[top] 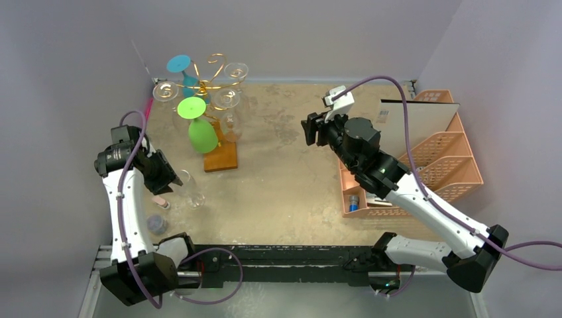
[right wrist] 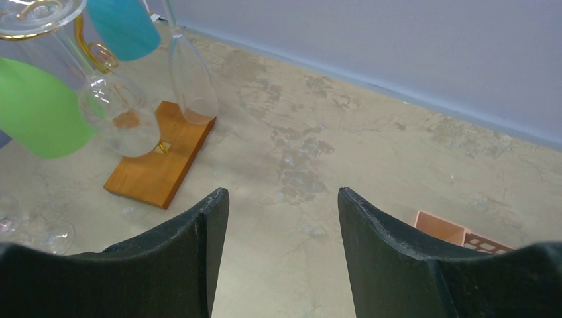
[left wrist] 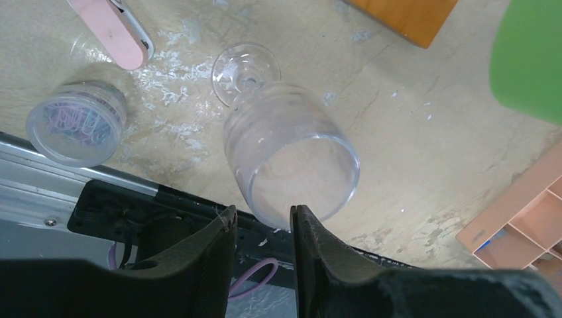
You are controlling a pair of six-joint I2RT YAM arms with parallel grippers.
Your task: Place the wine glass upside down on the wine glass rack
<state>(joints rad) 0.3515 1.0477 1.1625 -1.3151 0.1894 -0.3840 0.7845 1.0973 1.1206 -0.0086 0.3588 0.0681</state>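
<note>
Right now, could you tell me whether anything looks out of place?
Yes: a clear glass stands upright by the left fingers, mouth up, while the other glasses hang upside down on the rack.

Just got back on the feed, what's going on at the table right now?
The left gripper is down at a clear wine glass that stands upright on the table. Its jaws are a little apart at the rim and not clamped. The right gripper hovers open and empty, facing the rack. The rack already carries a green glass, a blue glass and some clear glasses, all upside down. The glass on the table is not yet lifted.
</note>
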